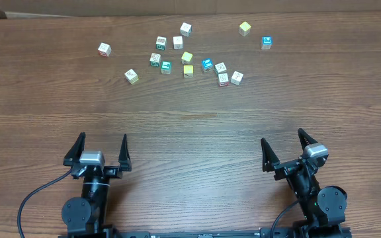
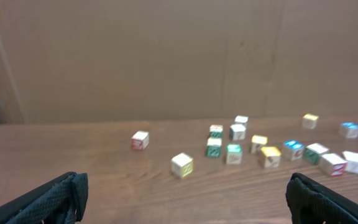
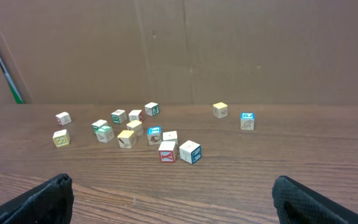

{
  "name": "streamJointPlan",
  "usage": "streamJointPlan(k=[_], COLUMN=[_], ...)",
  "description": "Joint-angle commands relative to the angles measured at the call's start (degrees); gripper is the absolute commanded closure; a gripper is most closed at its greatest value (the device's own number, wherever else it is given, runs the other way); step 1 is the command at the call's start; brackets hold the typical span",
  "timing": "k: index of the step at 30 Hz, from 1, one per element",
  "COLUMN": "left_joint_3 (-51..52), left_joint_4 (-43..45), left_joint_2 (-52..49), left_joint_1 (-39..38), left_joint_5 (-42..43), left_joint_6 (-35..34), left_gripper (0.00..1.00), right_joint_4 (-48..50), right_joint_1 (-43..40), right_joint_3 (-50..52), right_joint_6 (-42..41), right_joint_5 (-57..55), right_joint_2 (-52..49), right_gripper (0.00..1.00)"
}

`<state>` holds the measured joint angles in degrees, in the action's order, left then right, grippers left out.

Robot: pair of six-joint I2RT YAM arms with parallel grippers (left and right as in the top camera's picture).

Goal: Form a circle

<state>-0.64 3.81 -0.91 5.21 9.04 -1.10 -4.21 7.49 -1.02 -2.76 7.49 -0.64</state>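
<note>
L gripper (image 1: 102, 137) & R gripper (image 1: 282, 136) wide open, far from cubes (image 1: 166, 66)

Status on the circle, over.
Left gripper, right gripper: jaws open, empty, near edge. Cubes scattered far side, no circle yet. Nothing in the way.

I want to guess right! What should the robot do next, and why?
Probably move the left fingers toward the cubes: these lie scattered, no circle yet, and both left and right fingers hang open, empty, far from them.

The overhead camera looks straight down on the table (image 1: 190, 132); both wrist cameras face forward, low, sharing the far cubes (image 2: 233, 153).
</note>
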Motion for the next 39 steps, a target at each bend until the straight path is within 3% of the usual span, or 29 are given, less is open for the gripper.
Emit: streamJointPlan(k=[1,6,12,18,32,39], left_joint_3=[-4.35,-16.33,-34.8,-57.11,-115.71,-128.1], left_joint_4=[0.66,-2.62,-11.04,-21.14,-57.27,-58.97], left_joint_2=[0.63,-1.6,-11.19,-27.06,-70.82,-84.85], left_joint_1=[-0.35,-0.35,-0.35,-0.35,-0.35,-0.35], left_joint_5=[2.82,2.54,2.64,6.95,12.26,12.22], left_joint_6=[-0.61,-0.48,-0.13,-0.13,4.39,5.42], left_gripper=[0.0,0.0,0.0,0.01,0.0,0.0], right_joint_4=[0.17,0.17,0.17,0.2,0.17,0.2], right_joint_1=[-0.28,-0.28,-0.28,-0.28,-0.28,-0.28], right_joint_3=[0.57,0.57,0.57,0.57,0.57,0.57], right_joint_6=[0.26,0.26,0.26,0.26,0.26,0.26], right_joint_5=[-0.11,-0.11,-0.11,-0.11,-0.11,-0.11], right_joint_2=[0.46,0.48,0.48,0.48,0.46,0.46], right_gripper=[0.0,0.0,0.0,0.0,0.0,0.0])
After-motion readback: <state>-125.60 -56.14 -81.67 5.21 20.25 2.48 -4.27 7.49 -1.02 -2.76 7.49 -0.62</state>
